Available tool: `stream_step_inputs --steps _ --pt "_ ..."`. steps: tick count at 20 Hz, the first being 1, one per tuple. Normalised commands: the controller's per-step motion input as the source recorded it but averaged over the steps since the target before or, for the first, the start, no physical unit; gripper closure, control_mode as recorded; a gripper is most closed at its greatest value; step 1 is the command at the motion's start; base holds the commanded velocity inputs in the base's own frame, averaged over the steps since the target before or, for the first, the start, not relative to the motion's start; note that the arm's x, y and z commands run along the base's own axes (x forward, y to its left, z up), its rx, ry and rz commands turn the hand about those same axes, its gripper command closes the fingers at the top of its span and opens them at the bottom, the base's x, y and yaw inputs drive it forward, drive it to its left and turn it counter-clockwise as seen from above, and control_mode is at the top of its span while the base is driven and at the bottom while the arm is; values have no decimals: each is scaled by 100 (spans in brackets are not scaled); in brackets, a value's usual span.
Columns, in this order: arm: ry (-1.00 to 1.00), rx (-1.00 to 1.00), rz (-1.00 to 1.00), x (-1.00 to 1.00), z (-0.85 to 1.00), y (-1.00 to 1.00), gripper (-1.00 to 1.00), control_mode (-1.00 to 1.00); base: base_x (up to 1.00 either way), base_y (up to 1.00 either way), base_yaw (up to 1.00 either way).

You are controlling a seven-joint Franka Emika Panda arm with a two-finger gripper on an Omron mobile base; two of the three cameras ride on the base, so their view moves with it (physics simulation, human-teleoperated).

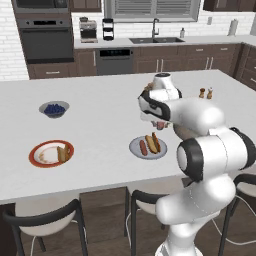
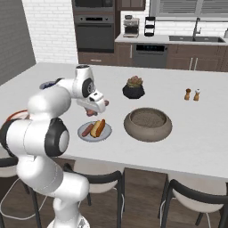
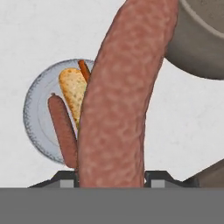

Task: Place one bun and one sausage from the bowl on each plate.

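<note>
Sausage [image 3: 122, 96] sat clamped in our gripper [image 3: 111, 177] at the hand view's centre, above the grey plate [image 3: 37, 127] — already served — so we judged it belonged lower left, on the orange-rimmed plate [image 1: 36, 148].

Bare white desk [image 1: 100, 100] lies open between the orange-rimmed white plate [image 1: 37, 151] and the grey round plate [image 1: 135, 148] — passable; the wide brown-grey bowl [image 2: 148, 130] and black plant pot [image 2: 133, 92] block the right side.
</note>
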Motion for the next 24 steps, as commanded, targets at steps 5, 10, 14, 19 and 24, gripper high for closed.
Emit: stream_step_inputs --steps 5,10,14,19,24 --pt "5 2 3 0 0 95 100 -100 0 0 0" --pt "4 3 2 0 0 95 100 -100 0 0 0" --pt "3 3 3 0 0 93 100 -100 0 0 0" --pt "4 4 5 1 0 87 100 -100 0 0 0" --pt "4 4 6 0 0 74 100 -100 0 0 0"
